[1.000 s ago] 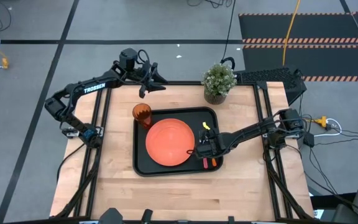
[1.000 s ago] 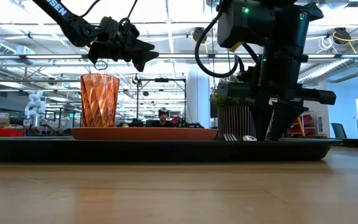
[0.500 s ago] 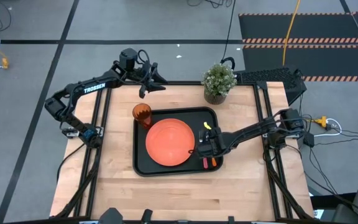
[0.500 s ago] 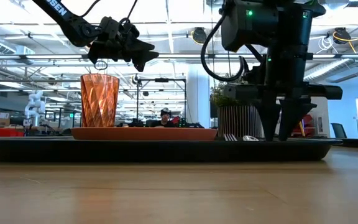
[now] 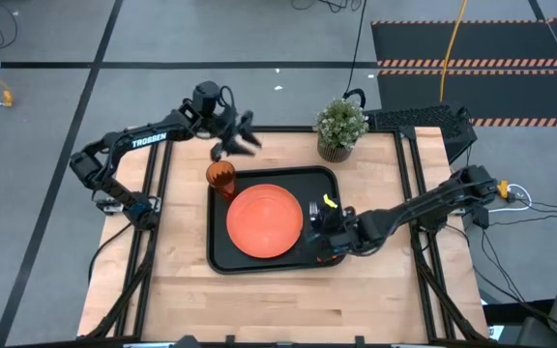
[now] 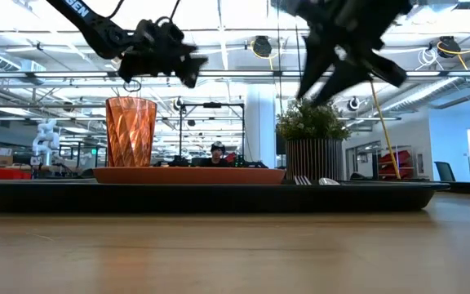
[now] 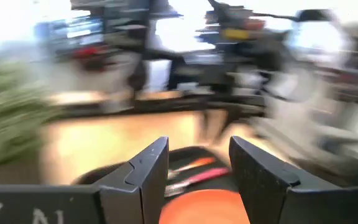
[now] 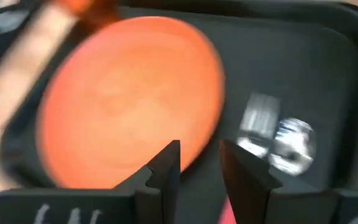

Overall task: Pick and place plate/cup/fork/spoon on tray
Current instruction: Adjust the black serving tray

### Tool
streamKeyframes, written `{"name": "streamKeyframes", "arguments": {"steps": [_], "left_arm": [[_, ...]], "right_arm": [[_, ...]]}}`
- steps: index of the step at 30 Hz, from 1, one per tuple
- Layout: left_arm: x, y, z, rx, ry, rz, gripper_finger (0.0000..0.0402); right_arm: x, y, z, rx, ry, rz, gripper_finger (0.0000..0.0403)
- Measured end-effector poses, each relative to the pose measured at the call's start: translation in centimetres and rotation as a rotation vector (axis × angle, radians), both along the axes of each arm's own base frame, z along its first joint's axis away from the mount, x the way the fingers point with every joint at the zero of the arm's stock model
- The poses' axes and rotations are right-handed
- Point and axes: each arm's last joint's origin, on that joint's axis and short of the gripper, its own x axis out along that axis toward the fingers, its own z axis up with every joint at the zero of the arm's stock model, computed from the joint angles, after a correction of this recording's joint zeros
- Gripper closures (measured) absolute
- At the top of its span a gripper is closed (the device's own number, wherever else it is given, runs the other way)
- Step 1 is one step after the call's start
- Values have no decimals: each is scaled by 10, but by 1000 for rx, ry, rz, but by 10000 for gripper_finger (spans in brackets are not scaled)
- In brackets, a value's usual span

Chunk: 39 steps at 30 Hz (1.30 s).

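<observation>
Lifting clear should go straight up, so neither empty tool brushes anything on the tray [image 5: 222,259]. It holds the plate [image 5: 264,220] at its middle, the cup [image 5: 220,176] at a corner, fork [image 8: 257,121] and spoon [image 8: 295,142] alongside. Right tool [image 5: 323,235] and left tool [image 5: 243,142] both hang open.

The word "TROSSEN" is read in white letters on the upper link of the left arm [image 5: 149,140] in the high view. In the low view, only the trailing letters "SEN" are seen on that same arm [image 6: 77,6]. No other legible text, label or number is noted.
</observation>
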Motion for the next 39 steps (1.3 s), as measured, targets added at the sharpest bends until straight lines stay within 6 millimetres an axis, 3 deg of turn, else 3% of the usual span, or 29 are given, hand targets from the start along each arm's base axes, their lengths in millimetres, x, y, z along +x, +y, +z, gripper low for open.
{"name": "streamKeyframes", "arguments": {"steps": [4, 9, 18, 25, 33, 39], "left_arm": [[7, -26, 2, -12, -77, -271, 229], [16, -67, 4, 94, -26, -261, 229], [31, -138, 14, 335, 252, 51, 229], [34, -169, 19, 323, 377, 310, 229], [18, -192, -1, 296, 730, 679, 229], [-1, -225, -13, 298, 943, 704, 229]], "right_arm": [[6, 17, 4, -72, -21, 192, 296], [-3, 28, -14, -122, 50, 238, 296], [-39, 17, -50, -180, 182, 243, 296], [-65, 4, -59, -259, 198, 237, 296], [-88, -7, -68, -292, 217, 260, 296], [-104, -16, -76, -302, 231, 251, 296]]}}
